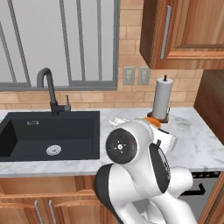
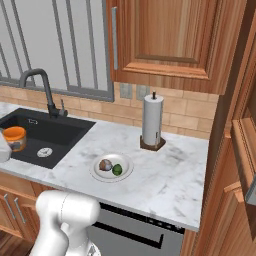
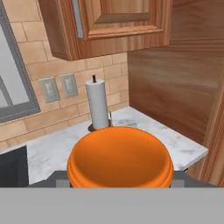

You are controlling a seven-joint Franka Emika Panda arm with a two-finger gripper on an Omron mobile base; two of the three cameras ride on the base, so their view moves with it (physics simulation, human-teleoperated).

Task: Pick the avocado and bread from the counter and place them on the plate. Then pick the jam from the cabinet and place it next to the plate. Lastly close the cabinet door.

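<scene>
A: Tool [image 2: 6,145], at the left edge of the right base view: jaws part-open, closed on the jam [image 3: 120,158], a squat orange jar with a smooth flat lid. Held up to the right of the black sink [image 2: 37,135], clear of the table [image 2: 165,175].

B: Table: white-grey marble slab, faint grey veins, thick pale edge. On it, a round shallow white plate [image 2: 125,172] with a wide rim.

A: On the plate, side by side: bread [image 2: 105,165], a rough mottled brown lump; avocado [image 2: 117,169], small, dark green, roundish.

B: Behind the plate, near the brick wall: upright white paper towel roll [image 2: 152,120] on a dark square base. At the right: cabinet [image 2: 240,150], warm-brown wood.
</scene>
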